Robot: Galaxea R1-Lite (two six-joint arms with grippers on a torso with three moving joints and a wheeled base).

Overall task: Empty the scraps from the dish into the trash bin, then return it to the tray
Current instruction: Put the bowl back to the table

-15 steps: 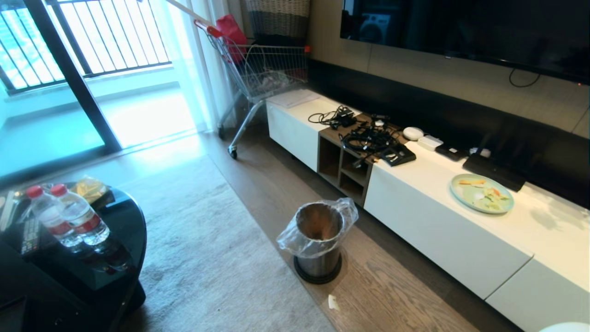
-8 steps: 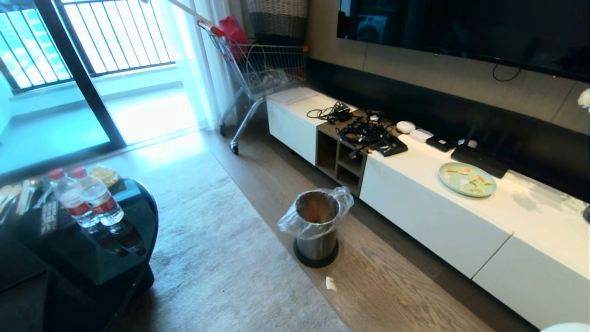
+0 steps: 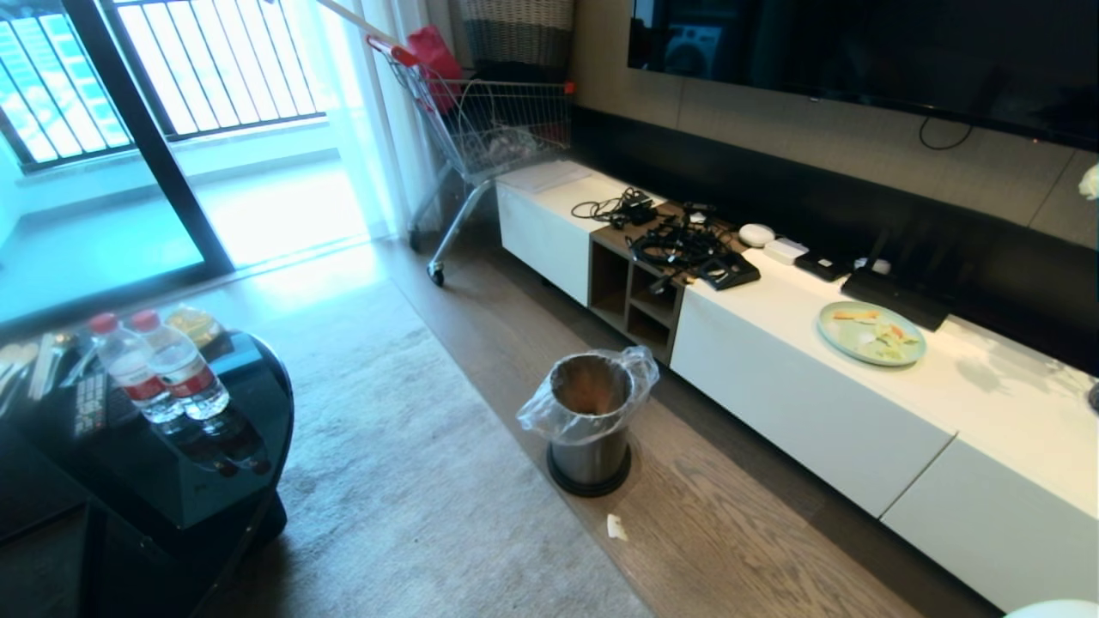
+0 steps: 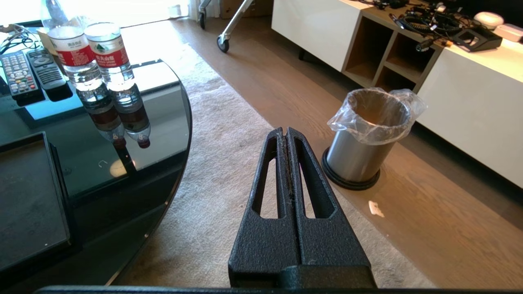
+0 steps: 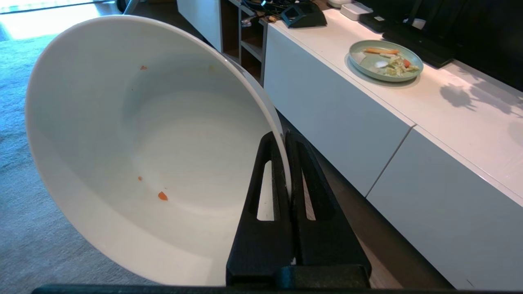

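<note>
Right gripper [image 5: 286, 136] clamped on the rim of the dish [image 5: 135, 139], which is tilted and holds only a few orange crumbs. Left gripper [image 4: 284, 131] closed, empty. Trash bin [image 3: 592, 421] stands on the wooden floor beside the white cabinet [image 3: 798, 412]; tray [image 4: 28, 200] lies on the dark desk [image 4: 122, 163].

The red labels on the two water bottles [image 4: 88, 53] carry white print too small to read.

Head camera looks down; both it and left wrist show the trash bin [image 3: 591, 421].
</note>
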